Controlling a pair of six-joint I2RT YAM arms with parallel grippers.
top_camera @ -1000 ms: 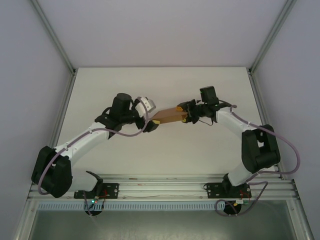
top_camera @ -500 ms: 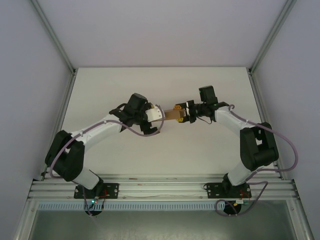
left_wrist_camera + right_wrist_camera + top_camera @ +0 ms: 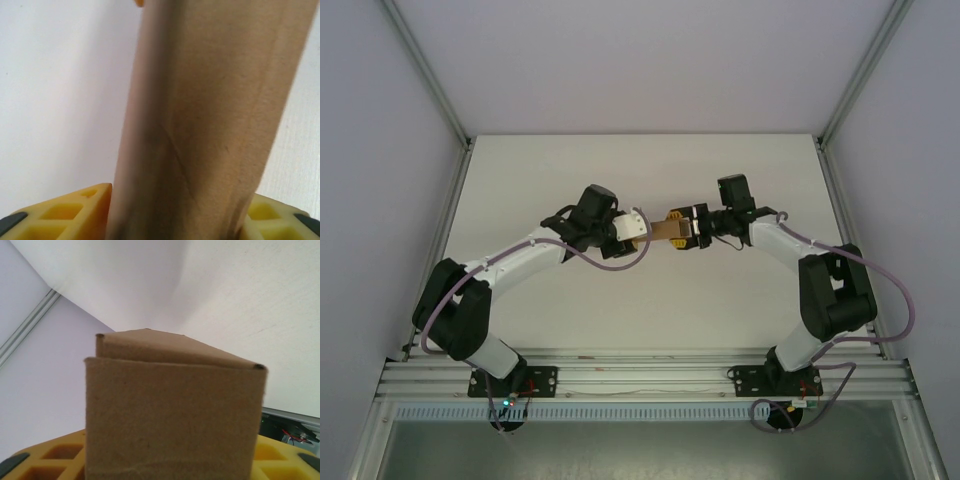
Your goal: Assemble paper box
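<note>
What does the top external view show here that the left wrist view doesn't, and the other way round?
Top external adds: both arms meeting over the white table, the left gripper and right gripper at opposite ends of the paper box. Left wrist adds: a slanted crease on the cardboard face, with yellow fingers flanking it. Shared: the brown box itself.

Matt, fibrous, faintly creased brown cardboard paper box (image 3: 200,125); smooth matt white table (image 3: 570,170).

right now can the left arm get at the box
Probably yes: the left arm's fingers sit either side of one end of the box, with nothing in between. The right arm's fingers sit at its other end.
</note>
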